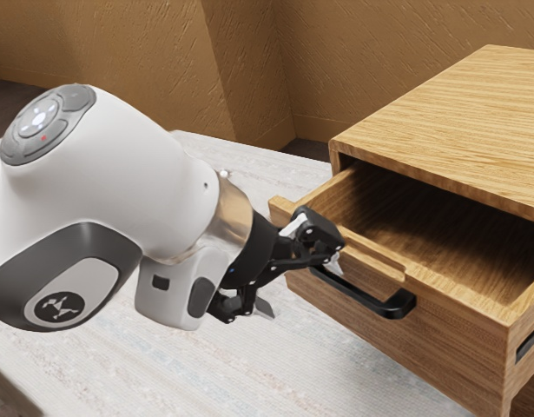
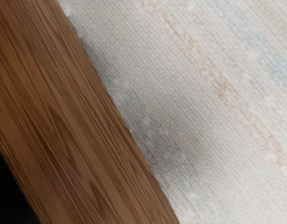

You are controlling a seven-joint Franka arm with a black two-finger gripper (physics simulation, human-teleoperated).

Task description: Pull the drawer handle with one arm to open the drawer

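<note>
A wooden cabinet (image 1: 458, 122) stands at the exterior view's right. Its drawer (image 1: 440, 261) is pulled well out, and the bare wooden inside shows. A black bar handle (image 1: 371, 297) runs along the drawer front (image 1: 397, 334). My black gripper (image 1: 326, 250) is at the end of the handle nearest the arm, with its fingers spread open. In the wrist view, the wooden drawer front (image 2: 54, 140) lies close under my hand, beside the pale woven tabletop (image 2: 204, 102).
The cabinet sits on a pale woven tabletop (image 1: 275, 365) that stretches toward the exterior view's lower edge. Brown walls (image 1: 249, 61) stand behind. The arm's large white body (image 1: 102, 200) takes up the exterior view's left.
</note>
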